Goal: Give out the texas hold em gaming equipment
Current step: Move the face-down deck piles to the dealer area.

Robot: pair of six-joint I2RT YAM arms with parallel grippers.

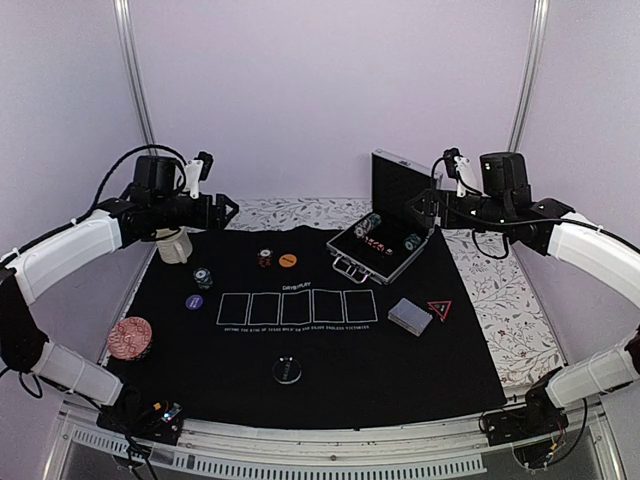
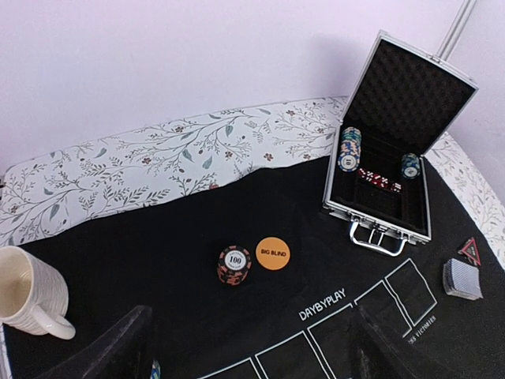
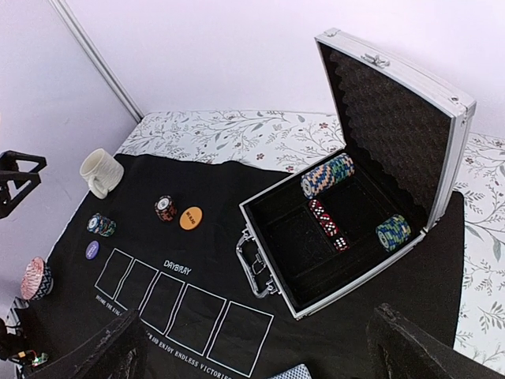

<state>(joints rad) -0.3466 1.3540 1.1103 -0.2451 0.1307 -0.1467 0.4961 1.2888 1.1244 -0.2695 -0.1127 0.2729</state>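
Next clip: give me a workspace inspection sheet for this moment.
Surface: black mat over floral cloth.
Job's things: card deck, triangle marker, orange disc, purple disc, black-and-white disc and two chip stacks on the mat; more chips in the case.
Clutter: cream mug, open silver case.
Grippers: left gripper and right gripper open, empty.
Cables: black cables looping along both arms.
Surroundings: lilac walls, metal poles.
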